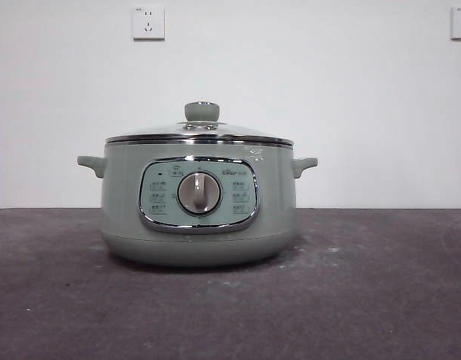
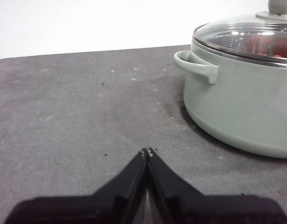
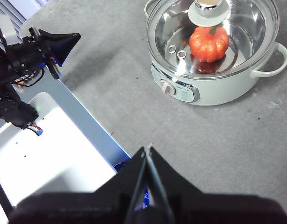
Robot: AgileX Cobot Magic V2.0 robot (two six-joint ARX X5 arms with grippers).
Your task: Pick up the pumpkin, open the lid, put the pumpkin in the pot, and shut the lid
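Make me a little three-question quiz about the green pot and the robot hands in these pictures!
1. True or false: the lid is sitting on the pot.
2. Where is the pumpkin?
A. on the table beside the pot
B. inside the pot, under the glass lid
C. in the right hand
3. Fill in: the left hand and the right hand are both ____ and hold nothing.

Key:
1. True. The lid rests on the pot's rim.
2. B. The right wrist view shows the orange pumpkin through the glass.
3. Shut. Each hand's jaws meet at the tips, away from the pot.
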